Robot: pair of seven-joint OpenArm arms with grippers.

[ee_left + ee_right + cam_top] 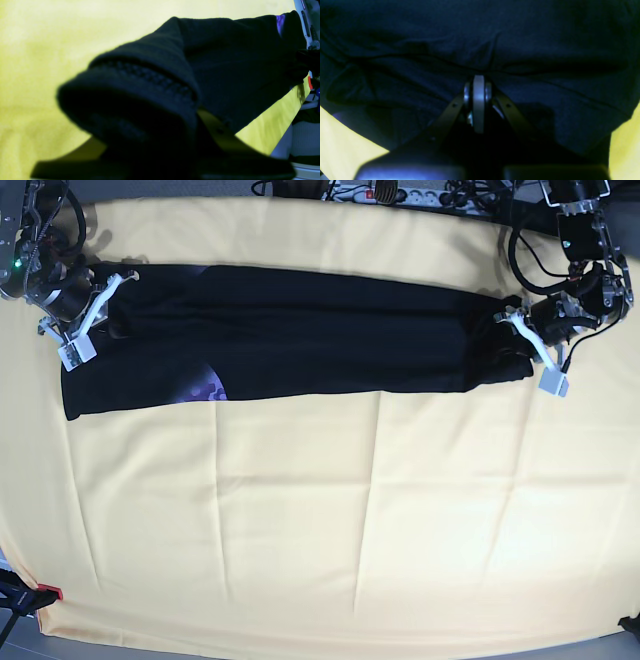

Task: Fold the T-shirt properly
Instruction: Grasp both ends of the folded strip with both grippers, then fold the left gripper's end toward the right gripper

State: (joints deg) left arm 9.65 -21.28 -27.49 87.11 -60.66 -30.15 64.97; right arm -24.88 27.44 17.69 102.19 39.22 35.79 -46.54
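The black T-shirt (300, 330) lies folded into a long band across the back of the table, with a bit of purple print (205, 388) showing on its front edge. At the band's right end, my left gripper (503, 322) is closed on bunched cloth. In the left wrist view, a hemmed roll of the T-shirt (155, 82) hangs over the fingers and hides their tips. My right gripper (118, 285) is at the band's left end. In the right wrist view, its fingertips (478, 85) meet on a crease of the T-shirt (480, 37).
A pale yellow cloth (350, 510) covers the whole table. A power strip and cables (400, 192) run along the back edge. A small red piece (50, 592) sits at the front left corner. The table's right edge (287, 135) lies close to my left gripper.
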